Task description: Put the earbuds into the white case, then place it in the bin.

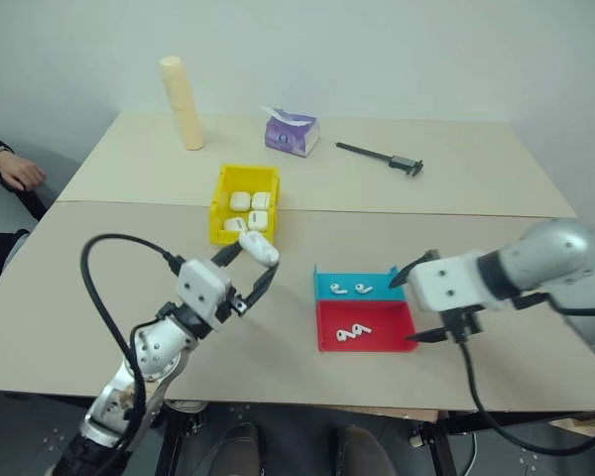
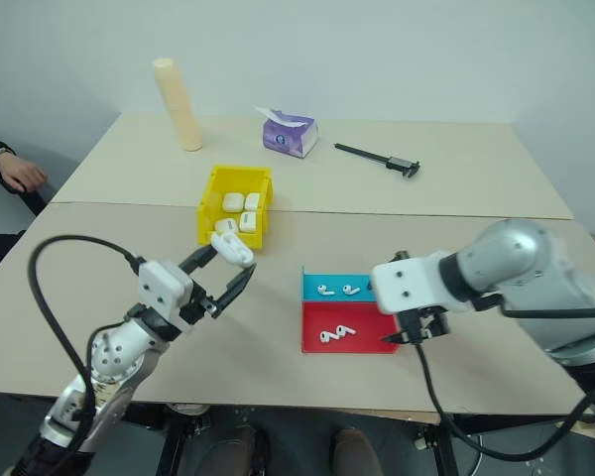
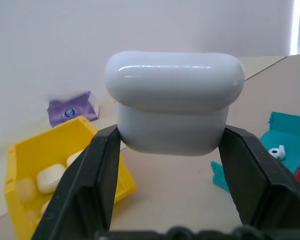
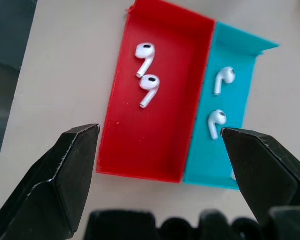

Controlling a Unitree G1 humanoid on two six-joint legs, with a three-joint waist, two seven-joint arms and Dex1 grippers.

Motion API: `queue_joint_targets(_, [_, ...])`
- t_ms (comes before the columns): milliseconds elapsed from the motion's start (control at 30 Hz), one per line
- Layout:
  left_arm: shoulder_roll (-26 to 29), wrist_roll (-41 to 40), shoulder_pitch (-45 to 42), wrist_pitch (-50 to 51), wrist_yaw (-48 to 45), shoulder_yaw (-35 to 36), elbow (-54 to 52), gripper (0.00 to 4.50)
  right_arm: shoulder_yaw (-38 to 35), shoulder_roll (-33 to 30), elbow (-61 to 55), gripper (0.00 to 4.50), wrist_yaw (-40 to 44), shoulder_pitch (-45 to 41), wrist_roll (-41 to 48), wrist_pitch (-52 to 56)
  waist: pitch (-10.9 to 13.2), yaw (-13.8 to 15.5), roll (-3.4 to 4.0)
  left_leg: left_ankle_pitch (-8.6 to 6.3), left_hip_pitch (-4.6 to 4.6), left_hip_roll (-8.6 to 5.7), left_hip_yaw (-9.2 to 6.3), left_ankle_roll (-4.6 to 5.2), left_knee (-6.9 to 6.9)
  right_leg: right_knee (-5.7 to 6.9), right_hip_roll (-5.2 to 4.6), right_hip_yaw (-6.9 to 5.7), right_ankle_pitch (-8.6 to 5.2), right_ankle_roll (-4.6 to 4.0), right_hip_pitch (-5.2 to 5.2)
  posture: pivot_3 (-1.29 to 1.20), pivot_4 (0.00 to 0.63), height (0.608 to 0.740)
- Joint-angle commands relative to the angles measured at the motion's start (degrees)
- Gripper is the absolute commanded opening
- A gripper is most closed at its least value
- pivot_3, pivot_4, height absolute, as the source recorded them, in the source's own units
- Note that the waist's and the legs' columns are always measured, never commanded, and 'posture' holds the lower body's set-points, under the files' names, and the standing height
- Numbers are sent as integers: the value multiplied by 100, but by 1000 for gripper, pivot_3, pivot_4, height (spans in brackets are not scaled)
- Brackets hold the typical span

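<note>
Above beige table (image 1: 129, 288): white case (image 1: 259, 247) clamped in left pincer (image 1: 250, 266); right pincer (image 4: 160, 150) wide over earbuds (image 4: 149, 90).

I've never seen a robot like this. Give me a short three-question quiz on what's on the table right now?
1. True or false: the left tool holds a white case.
2. How many earbuds lie in the red half of the tray, and how many in the blue half?
3. The right tool is: A) shut on an earbud, B) open above the tray, C) inside the yellow bin.

Key: 1 true; 2 two and two; 3 B.
</note>
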Motion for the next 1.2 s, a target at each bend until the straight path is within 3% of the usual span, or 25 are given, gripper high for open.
queue_joint_targets(33, [-375, -25, 89, -1101, -648, 113, 466, 2716, 320, 127, -312, 4102, 9, -300, -378, 511, -2, -2, 4, -3, -11, 1, -5, 5, 3, 10, -1, 7, 0, 1, -17, 0, 150, 740])
queue_joint_targets(200, [-724, -119, 151, -1459, -1123, 186, 649, 2716, 685, 327, -264, 2559, -94, -470, -872, 815, -5, 4, 7, -2, -45, -1, -5, 7, 12, 27, 0, 13, 3, 6, -62, 0, 150, 740])
queue_joint_targets(700, [-764, -633, 362, -509, -1872, 510, 370, 2716, 1517, 1000, -174, 2559, -48, -789, -1909, 1100, -19, -33, 23, -1, -42, 3, -6, 8, 12, 33, 8, 16, 3, 7, -66, 0, 150, 740])
queue_joint_targets(1200, [-879, -214, 716, -380, -1795, 554, 88, 2716, 1884, 1570, 49, 2559, -18, -752, -2451, 1274, -19, -78, 23, -1, -40, 5, -4, 7, 12, 33, 11, 15, 3, 6, -66, 0, 150, 740])
